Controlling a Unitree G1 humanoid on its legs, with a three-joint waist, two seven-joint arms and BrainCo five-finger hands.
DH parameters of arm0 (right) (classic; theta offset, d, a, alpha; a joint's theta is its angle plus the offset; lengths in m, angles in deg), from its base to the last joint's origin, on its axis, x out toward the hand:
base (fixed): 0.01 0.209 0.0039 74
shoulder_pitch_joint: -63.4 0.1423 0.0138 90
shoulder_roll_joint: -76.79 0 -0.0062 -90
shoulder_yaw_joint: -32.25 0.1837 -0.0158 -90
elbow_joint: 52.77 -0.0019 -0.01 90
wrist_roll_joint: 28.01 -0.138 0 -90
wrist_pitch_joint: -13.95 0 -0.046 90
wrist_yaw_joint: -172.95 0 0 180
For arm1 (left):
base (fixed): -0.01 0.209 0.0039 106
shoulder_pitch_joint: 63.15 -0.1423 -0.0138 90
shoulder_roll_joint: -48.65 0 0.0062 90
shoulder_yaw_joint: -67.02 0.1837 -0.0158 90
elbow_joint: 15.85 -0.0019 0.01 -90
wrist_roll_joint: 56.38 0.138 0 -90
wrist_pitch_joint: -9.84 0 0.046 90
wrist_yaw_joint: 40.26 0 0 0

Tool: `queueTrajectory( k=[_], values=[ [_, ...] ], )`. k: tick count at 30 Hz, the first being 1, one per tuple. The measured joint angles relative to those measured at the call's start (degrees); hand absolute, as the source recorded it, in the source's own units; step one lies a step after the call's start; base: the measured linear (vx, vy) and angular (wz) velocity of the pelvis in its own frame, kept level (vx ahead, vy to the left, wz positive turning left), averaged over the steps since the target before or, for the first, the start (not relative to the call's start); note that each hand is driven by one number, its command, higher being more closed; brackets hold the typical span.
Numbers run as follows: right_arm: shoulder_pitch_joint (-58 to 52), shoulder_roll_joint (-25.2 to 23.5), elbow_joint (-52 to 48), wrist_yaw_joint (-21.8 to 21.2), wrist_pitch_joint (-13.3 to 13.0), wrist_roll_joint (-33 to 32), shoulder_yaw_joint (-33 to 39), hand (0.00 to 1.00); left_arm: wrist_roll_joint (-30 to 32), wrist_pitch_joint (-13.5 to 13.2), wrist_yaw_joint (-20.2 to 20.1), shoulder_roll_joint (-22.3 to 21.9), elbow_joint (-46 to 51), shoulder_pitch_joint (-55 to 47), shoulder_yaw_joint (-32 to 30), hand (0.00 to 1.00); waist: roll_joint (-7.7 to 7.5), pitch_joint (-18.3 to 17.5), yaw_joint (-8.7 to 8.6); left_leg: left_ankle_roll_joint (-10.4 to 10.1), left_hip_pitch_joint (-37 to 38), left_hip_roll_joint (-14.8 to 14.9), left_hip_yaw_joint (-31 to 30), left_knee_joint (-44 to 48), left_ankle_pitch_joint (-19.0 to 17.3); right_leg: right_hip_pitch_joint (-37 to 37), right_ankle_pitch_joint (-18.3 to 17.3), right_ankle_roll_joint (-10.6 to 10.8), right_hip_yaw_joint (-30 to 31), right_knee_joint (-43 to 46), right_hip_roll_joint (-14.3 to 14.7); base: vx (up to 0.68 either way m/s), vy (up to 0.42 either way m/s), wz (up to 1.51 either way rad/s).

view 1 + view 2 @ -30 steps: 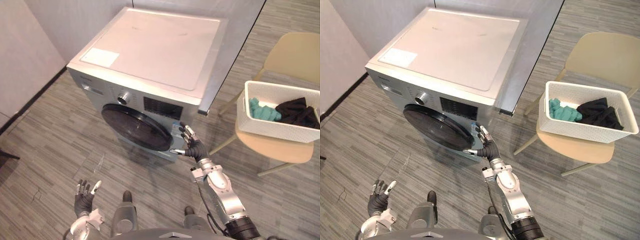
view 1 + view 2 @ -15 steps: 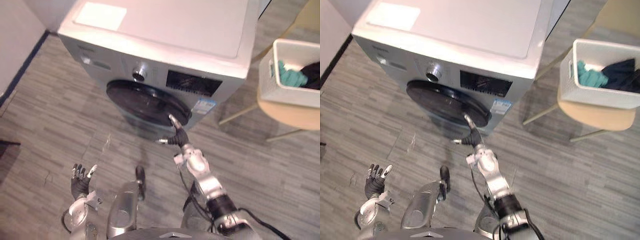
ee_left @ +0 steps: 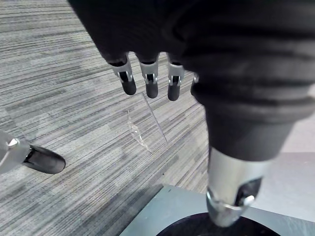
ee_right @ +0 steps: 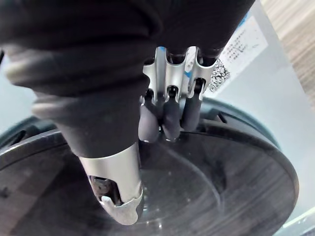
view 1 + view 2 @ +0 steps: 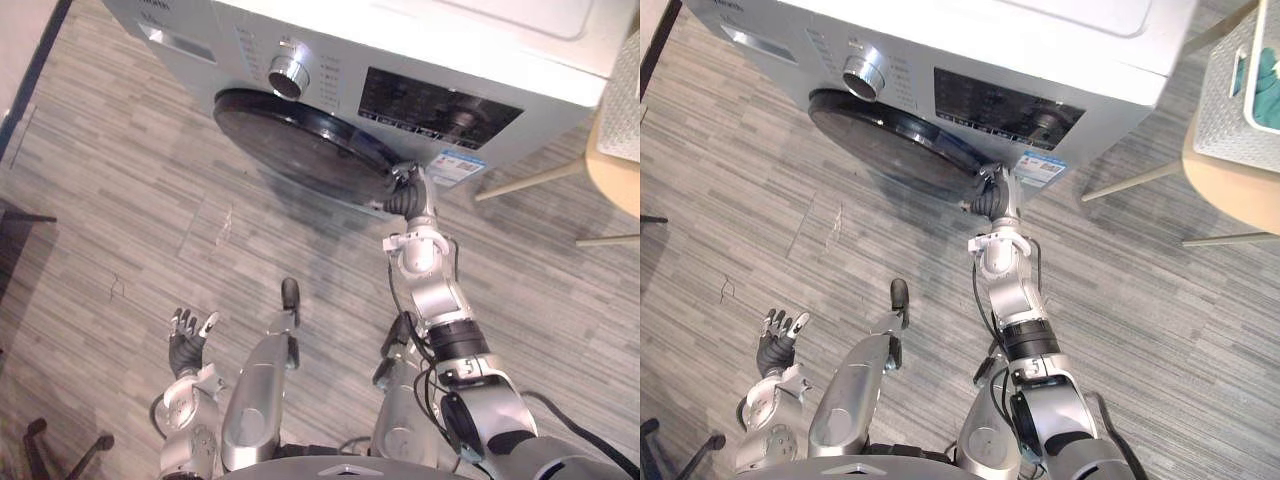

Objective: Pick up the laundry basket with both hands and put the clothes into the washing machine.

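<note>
Barely begun — right hand [image 5: 408,196] hooks the closed dark round washer door [image 5: 298,140]; left hand [image 5: 187,342] slack; white mesh basket [image 5: 1227,102] untouched, two o'clock.

The laundry basket [image 5: 1220,110] was cut by the right edge, the washing machine [image 5: 1120,60] by the upper edge.
</note>
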Motion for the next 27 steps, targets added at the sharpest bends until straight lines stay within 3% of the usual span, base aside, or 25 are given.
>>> queueTrajectory(
  k=[6,9,12,13,14,16,19,22,23,25,27],
  values=[
    [0.99,-1.34,-2.58,-0.07,1.88,2.79,0.36,0.0,0.0,0.04,1.04,0.0,-0.35,1.68,0.15,0.0,0.26,0.38,0.37,0.19,-0.89,0.19,0.04,-1.15,1.03,-1.79,-0.2,-0.24,0.21,0.62,0.18,-0.01,-0.044,-0.01],
    [2.19,0.71,-1.56,-0.85,0.95,-3.49,-1.06,0.0,-0.54,0.04,0.99,0.03,-0.34,1.76,0.11,0.0,0.24,0.39,0.16,-0.22,-0.95,0.24,0.05,-2.41,1.59,-2.45,-0.16,-0.27,0.19,0.64,0.3,-0.01,-0.042,-0.01],
    [7.78,10.16,5.29,-9.63,-1.08,-24.95,-8.55,0.0,-0.9,0.05,-0.03,0.17,-0.36,2.09,0.04,0.0,0.18,0.43,-0.18,-0.35,-1.92,0.6,-0.36,-2.6,2.27,-3.39,0.28,-0.64,-0.11,0.68,0.72,-0.05,-0.046,-0.01],
    [10.61,15.04,8.24,-14.36,-2.57,-34.5,-12.94,0.0,-1.11,0.08,-1.08,0.26,-0.65,2.33,0.21,0.0,0.2,0.45,-0.35,-0.41,-2.26,0.86,-0.62,-2.78,2.76,-3.62,0.54,-0.86,-0.34,0.54,1.04,-0.06,-0.037,0.0],
    [12.44,17.28,10.23,-16.99,-2.86,-38.68,-15.71,0.0,-1.14,0.08,-1.73,0.3,-0.84,2.55,0.46,0.0,0.26,0.47,-0.3,-0.53,-2.37,1.06,-0.8,-2.92,3.0,-3.62,0.63,-0.98,-0.51,0.35,1.29,-0.08,-0.056,0.04],
    [19.16,23.05,16.23,-27.3,-2.57,-56.98,-22.82,0.0,-1.71,0.04,-4.84,1.05,-1.76,3.86,3.19,0.0,0.92,0.78,0.94,-1.09,-3.04,2.21,-2.07,-3.95,4.16,-3.62,0.89,-1.82,-1.64,-0.35,2.68,-0.1,-0.075,0.12],
    [22.28,28.59,16.17,-32.01,-1.31,-65.14,-30.86,0.0,-3.21,0.04,-7.14,1.41,-4.69,5.21,4.92,0.0,1.35,0.98,2.86,-1.71,-3.41,3.33,-3.43,-5.14,5.39,-3.64,0.63,-2.51,-3.2,-0.26,3.81,-0.08,-0.081,0.14],
    [23.02,30.94,15.27,-35.45,0.64,-71.2,-34.64,0.0,-4.09,0.02,-7.92,2.09,-5.12,5.29,5.61,0.0,1.35,0.98,3.69,-2.34,-3.39,3.82,-4.0,-5.65,6.06,-3.59,0.27,-2.97,-4.14,0.17,4.3,-0.03,-0.084,0.07],
    [23.01,31.24,14.74,-37.78,2.33,-78.16,-35.27,0.0,-4.81,-0.03,-7.95,2.92,-5.14,5.39,6.25,0.0,1.38,0.97,3.65,-2.54,-3.33,3.98,-4.3,-5.68,6.2,-3.64,0.03,-2.94,-4.3,0.59,4.29,0.0,-0.093,0.05],
    [23.0,30.25,12.05,-40.33,3.19,-85.86,-35.76,0.0,-5.01,-0.08,-7.98,3.23,-5.14,6.25,6.44,0.0,2.34,0.88,3.84,-2.68,-3.22,4.01,-4.78,-6.05,6.48,-3.65,-0.38,-2.63,-4.53,1.4,4.22,0.02,-0.08,0.1],
    [23.07,28.59,11.11,-41.46,3.07,-88.23,-35.75,0.0,-5.02,-0.3,-7.97,3.39,-4.91,6.64,6.37,0.0,2.79,0.76,4.37,-2.74,-2.79,4.04,-4.78,-6.68,6.84,-3.65,-0.85,-2.62,-4.63,2.01,4.16,0.04,-0.052,0.09]
  ],
)
